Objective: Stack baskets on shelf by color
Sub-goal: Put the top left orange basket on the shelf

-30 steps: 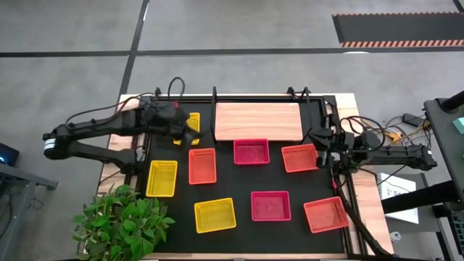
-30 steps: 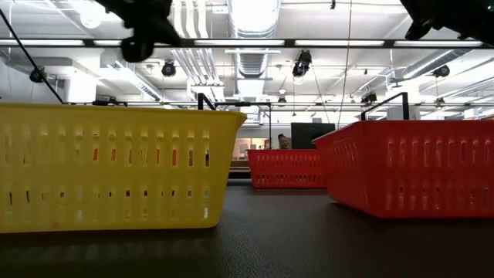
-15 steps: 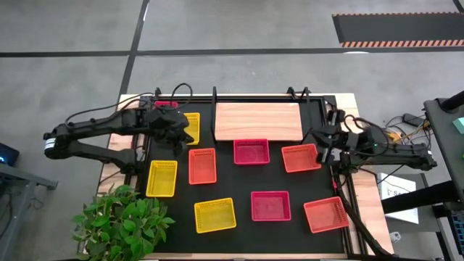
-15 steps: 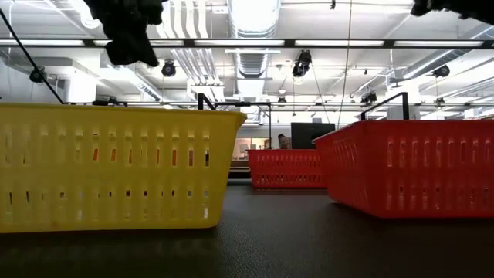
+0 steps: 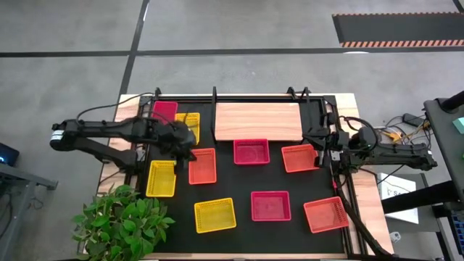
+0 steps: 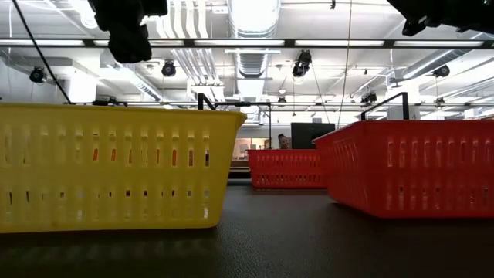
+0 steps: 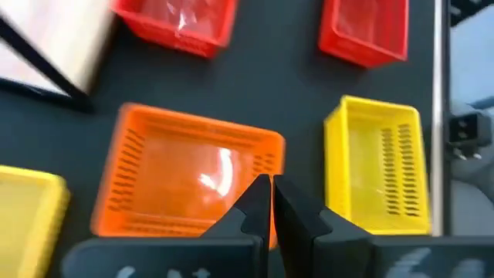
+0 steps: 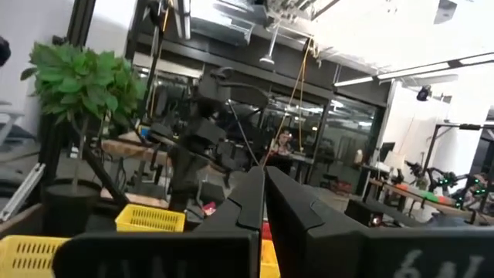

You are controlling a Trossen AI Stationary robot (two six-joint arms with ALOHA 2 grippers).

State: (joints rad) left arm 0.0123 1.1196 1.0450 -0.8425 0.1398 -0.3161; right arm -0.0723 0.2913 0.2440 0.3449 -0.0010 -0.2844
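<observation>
I have swung the left gripper [image 5: 180, 142], clenched and empty, off the yellow basket [image 5: 190, 125] to the orange basket [image 5: 202, 165]. Shelf [image 5: 258, 120] bare. Right gripper [image 5: 321, 145] clenched by worktop's right edge.

One camera hangs overhead, looking straight down on the whole desk [image 5: 239, 217]. Another sits low at desk height, close against a yellow basket [image 6: 116, 166], facing level into the room. The left wrist camera peers down past its closed left tool [image 7: 270, 202] at an orange basket [image 7: 185, 181] just beyond it, also seen from overhead. The right wrist camera looks level across the room.
</observation>
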